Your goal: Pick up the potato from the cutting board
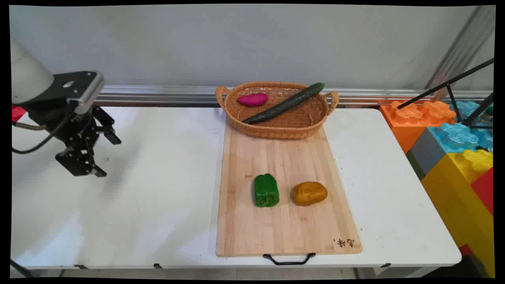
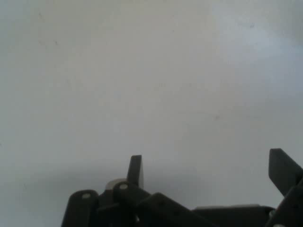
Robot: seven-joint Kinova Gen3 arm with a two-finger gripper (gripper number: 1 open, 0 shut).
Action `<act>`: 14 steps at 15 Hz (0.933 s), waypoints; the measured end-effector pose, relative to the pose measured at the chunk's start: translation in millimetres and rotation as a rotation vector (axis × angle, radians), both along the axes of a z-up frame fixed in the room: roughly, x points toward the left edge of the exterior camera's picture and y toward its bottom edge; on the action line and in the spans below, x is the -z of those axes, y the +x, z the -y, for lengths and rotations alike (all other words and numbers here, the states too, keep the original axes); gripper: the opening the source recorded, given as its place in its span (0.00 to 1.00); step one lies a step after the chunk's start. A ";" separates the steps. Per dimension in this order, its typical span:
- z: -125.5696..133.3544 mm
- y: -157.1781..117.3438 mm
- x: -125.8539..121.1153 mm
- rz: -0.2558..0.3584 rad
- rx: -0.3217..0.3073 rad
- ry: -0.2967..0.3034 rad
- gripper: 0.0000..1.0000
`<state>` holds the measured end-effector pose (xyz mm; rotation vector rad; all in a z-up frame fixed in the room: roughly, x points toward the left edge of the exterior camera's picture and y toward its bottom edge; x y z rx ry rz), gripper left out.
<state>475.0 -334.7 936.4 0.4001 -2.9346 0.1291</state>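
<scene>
Four vegetables are in sight, one of each kind, and none of them is near my gripper [image 1: 106,156]. I hang over the bare left part of the white table [image 1: 158,197], well apart from everything else, with my two fingers spread wide and nothing between them. In the hand view the gripper [image 2: 208,172] shows the same: one finger stands left of centre, the other at the right edge, and between them lies only plain tabletop.

One wooden cutting board [image 1: 284,232] lies lengthways in the middle of the table, with one black handle [image 1: 289,260] at its near end, just over the table's edge. On the near half of the board sit one green pepper [image 1: 266,190] and one brown potato [image 1: 309,193], side by side with a small gap between them, the pepper on the side nearer to me.

One wicker basket [image 1: 276,130] with two loop handles stands on the board's far end. Inside it are one magenta sweet potato [image 1: 253,99], towards the left of the basket, and one long dark cucumber [image 1: 284,103], laid slantwise, its far tip resting up on the basket's back rim. The two do not touch, as far as I can see.

Beyond the table's right edge is a stack of big toy blocks [image 1: 453,157] in orange, blue, yellow, grey and red, with thin black tripod legs [image 1: 453,83] crossing above them.
</scene>
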 end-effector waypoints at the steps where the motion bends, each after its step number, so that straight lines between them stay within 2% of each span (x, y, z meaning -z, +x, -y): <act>1: -1.0 -5.7 3.4 -0.020 -0.011 -0.004 1.00; 4: 2.5 -37.3 11.2 -0.097 -0.061 -0.026 1.00; 7: 13.5 -89.6 13.2 -0.179 -0.110 -0.040 1.00; 14: 33.9 -214.8 17.0 -0.261 -0.119 -0.049 1.00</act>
